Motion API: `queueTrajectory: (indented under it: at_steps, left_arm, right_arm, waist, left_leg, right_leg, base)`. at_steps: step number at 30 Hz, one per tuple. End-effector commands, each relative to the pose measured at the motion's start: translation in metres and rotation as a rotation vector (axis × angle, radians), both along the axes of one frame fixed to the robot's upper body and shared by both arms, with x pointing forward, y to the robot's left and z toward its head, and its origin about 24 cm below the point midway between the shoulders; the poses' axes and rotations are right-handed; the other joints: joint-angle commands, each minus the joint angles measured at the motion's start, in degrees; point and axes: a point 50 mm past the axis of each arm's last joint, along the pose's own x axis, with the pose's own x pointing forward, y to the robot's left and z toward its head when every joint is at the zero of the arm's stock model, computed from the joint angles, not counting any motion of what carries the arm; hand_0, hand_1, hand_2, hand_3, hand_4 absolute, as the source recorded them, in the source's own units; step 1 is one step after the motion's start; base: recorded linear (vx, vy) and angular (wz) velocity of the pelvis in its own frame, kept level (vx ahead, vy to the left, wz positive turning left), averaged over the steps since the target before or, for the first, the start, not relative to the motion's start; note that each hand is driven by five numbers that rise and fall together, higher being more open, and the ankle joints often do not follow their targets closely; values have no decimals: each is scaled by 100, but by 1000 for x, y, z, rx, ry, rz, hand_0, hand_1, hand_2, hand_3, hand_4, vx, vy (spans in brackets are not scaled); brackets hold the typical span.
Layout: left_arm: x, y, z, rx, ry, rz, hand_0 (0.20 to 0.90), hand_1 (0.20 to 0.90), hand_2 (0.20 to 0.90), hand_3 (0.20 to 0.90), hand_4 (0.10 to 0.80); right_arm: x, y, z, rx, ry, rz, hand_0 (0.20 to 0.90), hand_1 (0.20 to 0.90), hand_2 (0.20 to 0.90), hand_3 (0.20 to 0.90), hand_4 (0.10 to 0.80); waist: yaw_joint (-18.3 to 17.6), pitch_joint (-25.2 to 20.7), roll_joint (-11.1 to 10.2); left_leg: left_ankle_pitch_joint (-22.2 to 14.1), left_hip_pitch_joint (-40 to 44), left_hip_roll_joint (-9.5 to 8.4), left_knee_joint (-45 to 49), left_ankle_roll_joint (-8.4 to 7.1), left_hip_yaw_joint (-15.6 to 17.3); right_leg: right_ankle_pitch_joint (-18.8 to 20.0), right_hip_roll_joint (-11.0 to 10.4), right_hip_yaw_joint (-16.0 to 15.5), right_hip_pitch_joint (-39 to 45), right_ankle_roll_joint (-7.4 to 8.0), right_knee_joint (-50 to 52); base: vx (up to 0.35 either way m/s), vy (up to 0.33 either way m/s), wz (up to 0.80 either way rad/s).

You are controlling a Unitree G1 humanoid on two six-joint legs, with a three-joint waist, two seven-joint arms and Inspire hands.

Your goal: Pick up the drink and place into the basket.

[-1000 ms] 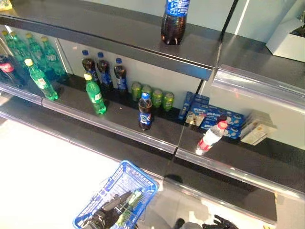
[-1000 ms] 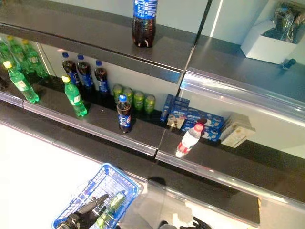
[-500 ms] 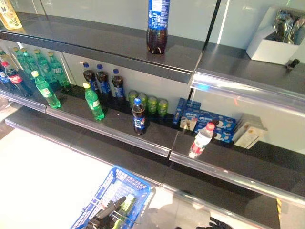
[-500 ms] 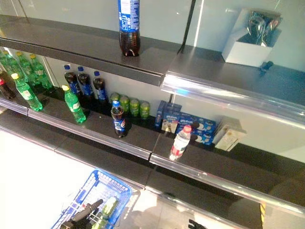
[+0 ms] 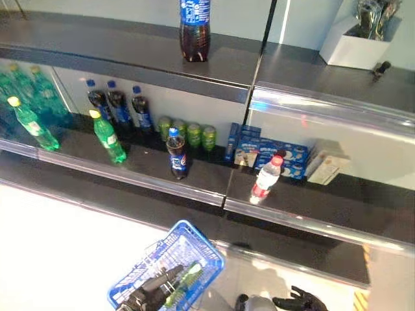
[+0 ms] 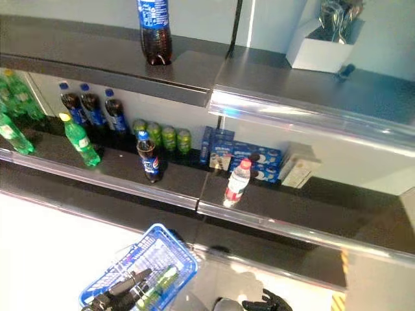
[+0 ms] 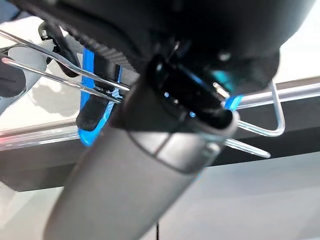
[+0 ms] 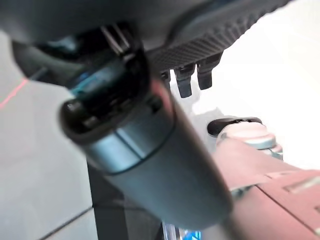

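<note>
Bright overhead light. Floor (image 5: 58, 246) washes out white; glare streaks the shelf (image 5: 311, 110) front edges. Both wrist views are blurred.

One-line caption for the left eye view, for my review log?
Left hand grips the blue basket holding a green bottle; cola bottle and water bottle stand on the shelf.

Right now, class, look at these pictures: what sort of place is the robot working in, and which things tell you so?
Most likely a shop or a mock-up of one: long dark shelves with drinks set out in rows, such as the cola bottles, and a blue wire shopping basket carried by the left hand.
</note>
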Motion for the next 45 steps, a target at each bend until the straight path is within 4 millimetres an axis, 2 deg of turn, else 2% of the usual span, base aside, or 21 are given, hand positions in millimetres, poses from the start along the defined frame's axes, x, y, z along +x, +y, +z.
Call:
queueTrajectory:
  at_steps: [1, 4, 5, 7, 8, 13, 16, 22, 29, 31, 34, 36, 38, 41, 45]
  left_arm:
    - [42, -3, 20, -82, -252, -43, 300, 300, 300, 200, 100]
    - [45, 1, 22, -69, -249, -22, 300, 300, 300, 200, 100]
    - [46, 2, 23, -71, -249, -10, 300, 300, 300, 200, 100]
    - [46, 0, 22, -82, -256, -4, 300, 300, 300, 200, 100]
    - [44, -5, 21, -95, -266, -5, 300, 300, 300, 200, 100]
    - [48, -14, 21, -112, -274, -7, 300, 300, 300, 200, 100]
    - [48, -16, 20, -117, -270, -4, 300, 300, 300, 200, 100]
    - [34, -6, 16, -104, -238, 26, 300, 300, 300, 200, 100]
    - [18, 3, 12, -91, -193, 42, 300, 300, 300, 200, 100]
    - [18, 4, 12, -89, -198, 40, 300, 300, 300, 200, 100]
    - [30, 0, 16, -92, -231, 33, 300, 300, 300, 200, 100]
    - [57, -8, 25, -100, -302, 16, 300, 300, 300, 200, 100]
    - [72, -12, 32, -107, -350, -3, 300, 300, 300, 200, 100]
    - [81, -18, 36, -117, -382, -14, 300, 300, 300, 200, 100]
    - [102, -18, 49, -123, -440, -30, 300, 300, 300, 200, 100]
  right_arm:
    - [3, -11, 3, -33, -20, -46, 900, 900, 900, 900, 800]
    - [2, -11, 3, -35, -11, -24, 900, 900, 900, 900, 800]
    - [6, -10, 4, -26, -19, -9, 900, 900, 900, 900, 800]
    - [11, -9, 5, -26, -26, -6, 900, 900, 900, 900, 800]
    - [15, -10, 6, -31, -29, -9, 900, 900, 900, 900, 800]
    - [18, -13, 7, -40, -35, -10, 900, 900, 900, 900, 800]
    - [16, -15, 7, -45, -33, -14, 900, 900, 900, 900, 800]
    - [6, -17, 6, -53, -11, -16, 900, 900, 900, 900, 800]
    - [-6, -19, 4, -64, 39, 5, 900, 900, 900, 900, 800]
    - [-4, -22, 5, -70, 31, 3, 900, 900, 900, 900, 800]
    - [8, -25, 9, -86, 6, 4, 900, 900, 900, 900, 800]
    - [35, -27, 16, -94, -62, -17, 900, 900, 900, 900, 800]
    - [51, -28, 22, -93, -107, -34, 900, 900, 900, 900, 800]
    - [61, -27, 25, -96, -135, -44, 900, 900, 900, 900, 800]
    - [80, -29, 35, -94, -210, -41, 900, 900, 900, 900, 800]
  waist:
    - [45, -27, 207]
    - [68, -34, 269]
    - [109, -42, 276]
    - [133, -52, 282]
    - [144, -92, 283]
    - [198, -143, 322]
    - [213, -196, 356]
    - [208, -270, 381]
    - [208, -230, 369]
    - [215, -117, 381]
    - [242, 32, 415]
    - [275, 347, 446]
    - [297, 561, 464]
    - [251, 797, 515]
    - [231, 1072, 538]
  left_leg:
    - [-237, -29, -246, -13, -23, -252]
    - [-108, -92, -39, 0, -125, -213]
    - [5, -139, 98, 57, -207, -187]
    - [60, -128, 175, 67, -268, -124]
    - [157, -122, 306, 33, -380, -3]
    - [286, -152, 443, 24, -533, 12]
    - [265, -115, 422, -5, -552, -37]
    - [144, 42, 345, -13, -513, -116]
    - [85, 60, 312, -13, -489, -175]
    - [139, -98, 327, -13, -518, -171]
    - [246, -422, 334, -13, -543, -191]
    - [379, -865, 311, -13, -567, -261]
    - [460, -1158, 277, -13, -594, -348]
    - [535, -1455, 196, -13, -584, -494]
    - [554, -1752, 99, -13, -541, -567]
  right_leg:
    - [1115, -140, 429, 13, 235, -193]
    - [695, -23, 280, 172, 142, -469]
    - [481, 103, 239, 337, 81, -668]
    - [401, 156, 165, 432, 34, -812]
    - [371, 222, 75, 564, -37, -1031]
    - [304, 257, -193, 843, -142, -1233]
    - [253, 196, -332, 931, -127, -1217]
    - [139, 103, -428, 1046, -91, -1075]
    - [100, 101, -409, 1049, -63, -997]
    - [129, 147, -424, 906, -81, -1017]
    - [209, 208, -407, 611, -113, -1070]
    - [379, 277, -338, 209, -148, -1177]
    - [539, 295, -283, -19, -139, -1342]
    - [693, 317, -106, -283, -113, -1491]
    - [668, 301, -28, -648, -116, -1368]
  base:
    - [-18, -291, -16]
    - [-16, -279, -11]
    - [-13, -263, -10]
    - [2, -182, -9]
    - [22, -111, -5]
    - [10, -38, 5]
    - [19, 27, 1]
    - [59, 43, 14]
    - [90, 24, 5]
    - [-22, -1, 8]
    - [-157, 9, 5]
    - [-430, -8, -2]
    - [-357, -3, 12]
    - [-221, 26, 17]
    - [-223, 31, 2]
